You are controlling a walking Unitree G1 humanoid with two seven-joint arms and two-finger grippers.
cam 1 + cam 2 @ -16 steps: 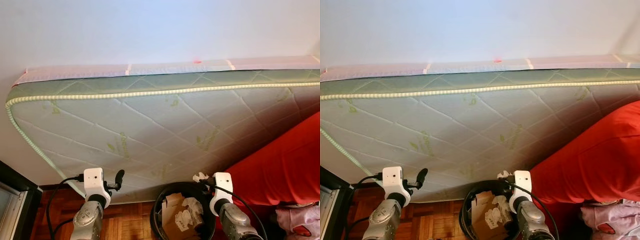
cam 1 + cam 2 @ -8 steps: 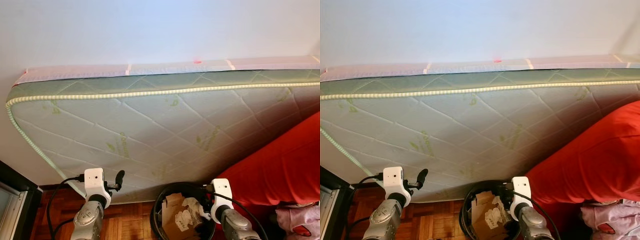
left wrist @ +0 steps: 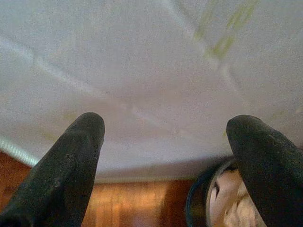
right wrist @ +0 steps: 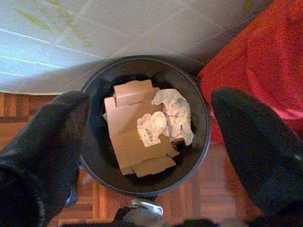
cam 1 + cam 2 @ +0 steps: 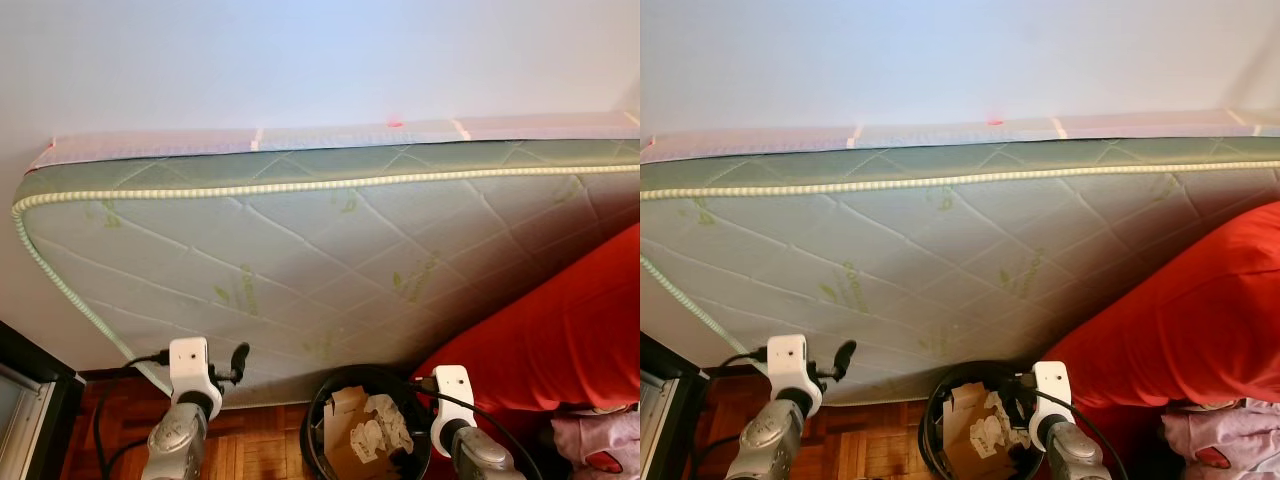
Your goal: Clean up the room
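Observation:
A round black trash bin stands on the parquet floor at the foot of the leaning mattress. It holds a flattened cardboard box and crumpled white paper. My right gripper hangs open and empty right above the bin, its white wrist by the bin's right rim. My left gripper is open too, to the left of the bin. It points at the mattress with nothing between its fingers.
A large quilted mattress leans on the white wall behind the bin. A red cover rises at the right, with pink cloth below it. A dark cabinet edge stands at the far left on the wooden floor.
One second ago my right gripper held a white crumpled paper above the bin. It has let go and sunk lower and a little right. The left arm has barely moved.

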